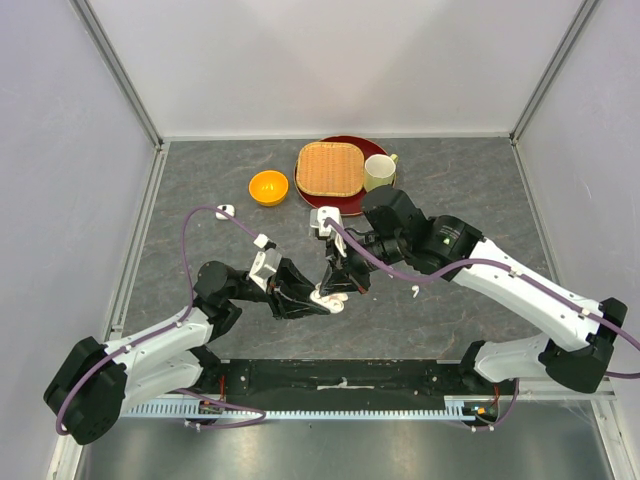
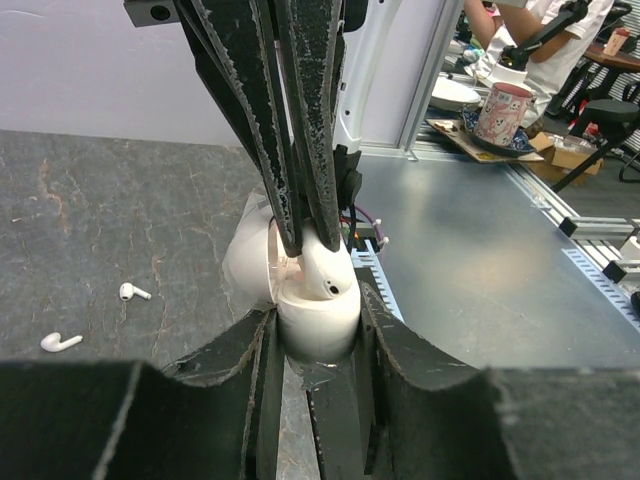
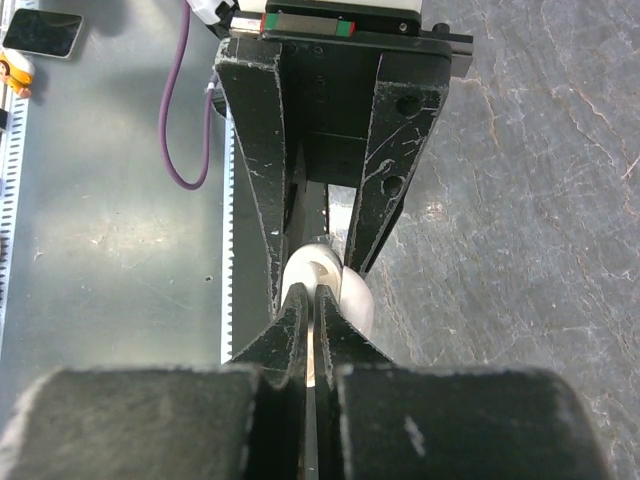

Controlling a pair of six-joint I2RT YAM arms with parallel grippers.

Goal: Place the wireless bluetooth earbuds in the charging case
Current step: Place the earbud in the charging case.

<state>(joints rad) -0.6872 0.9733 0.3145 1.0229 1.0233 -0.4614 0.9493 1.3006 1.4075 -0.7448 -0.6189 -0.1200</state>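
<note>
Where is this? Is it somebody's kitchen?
Most likely a robot lab, not a kitchen. A left arm and right arm are mounted at a grey table, plain white panels wall it in, and the left wrist view shows a cluttered desk beyond.

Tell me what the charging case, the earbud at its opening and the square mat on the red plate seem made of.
Charging case: glossy white hard plastic, judging by its smooth sheen. Earbud: likely the same glossy white plastic. Square mat: probably woven bamboo or rattan, tan with a visible weave.
</note>
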